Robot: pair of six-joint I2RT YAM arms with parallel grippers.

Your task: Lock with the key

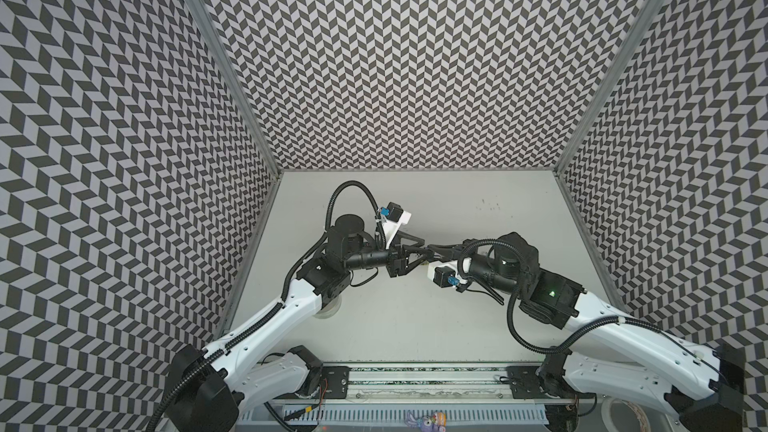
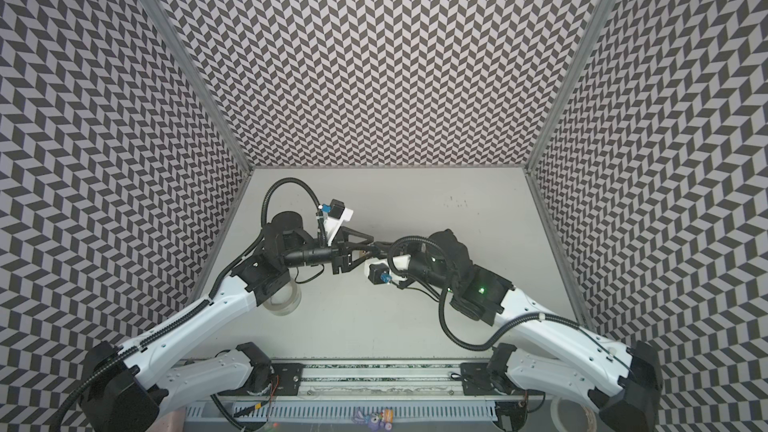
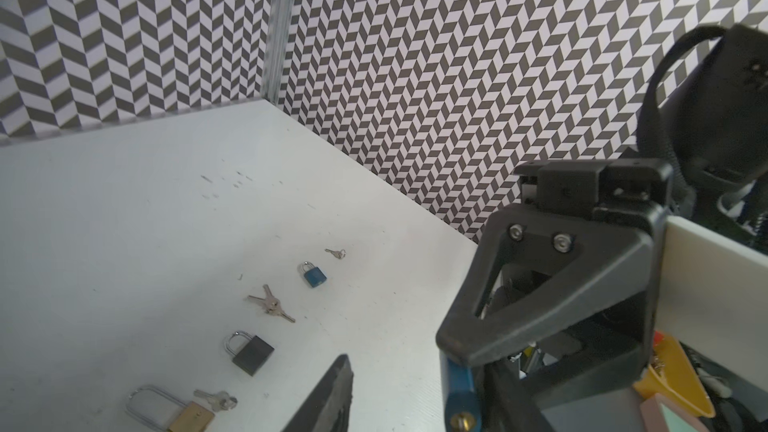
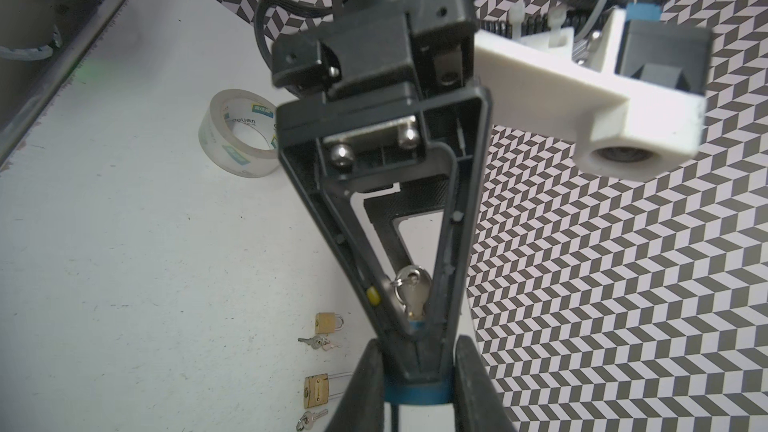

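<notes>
Both arms meet above the middle of the table. My right gripper [image 1: 436,252] [image 4: 417,351] is shut on a blue padlock [image 4: 415,393] [image 3: 458,384], one finger on each side of its body. A brass keyway [image 3: 461,421] shows at the padlock's end. A silver key [image 4: 409,290] with a small ring stands with its blade towards the blue body, seen through the frame of my left gripper's finger. My left gripper [image 1: 426,245] [image 3: 415,388] faces the padlock with its jaws apart, one on each side of it. Whether its fingers touch the key is hidden.
On the table below lie a small blue padlock [image 3: 313,275], a dark grey padlock [image 3: 249,351], a long-shackle brass padlock [image 3: 174,409] [image 4: 318,388], a small brass padlock [image 4: 328,322] and loose key bunches [image 3: 272,307] [image 4: 320,342]. A clear tape roll [image 4: 241,139] [image 2: 284,299] stands under the left arm.
</notes>
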